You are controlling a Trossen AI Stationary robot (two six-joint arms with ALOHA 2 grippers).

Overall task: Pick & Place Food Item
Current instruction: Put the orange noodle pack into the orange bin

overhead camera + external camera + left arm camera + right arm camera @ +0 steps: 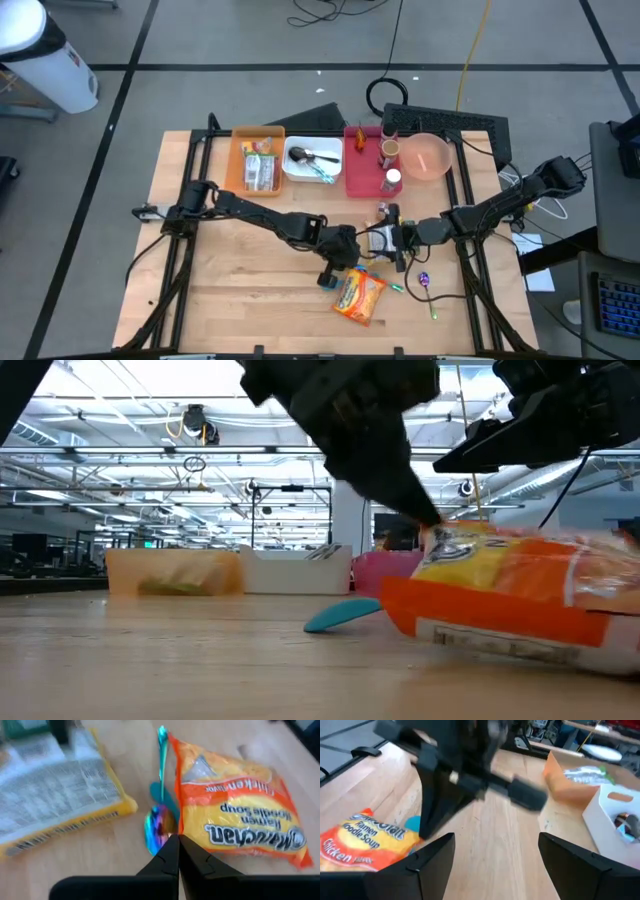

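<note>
- The left gripper [177, 851] has its fingers pressed together on the edge of the ramen pack [235, 805], likely pinching the wrapper to lift it.
- The pack is being lifted off the table [250, 300], beside a teal spoon [161, 785].
- The right gripper [492, 852] waits just beside the pack, fingers apart.

In the high view's lower centre, an orange-and-yellow plastic ramen noodle packet [360, 295] is being lifted off the wooden table [230, 270]; three rectangular bins, orange [258, 160], white [311, 162], pink [368, 165], line the upper centre.
</note>
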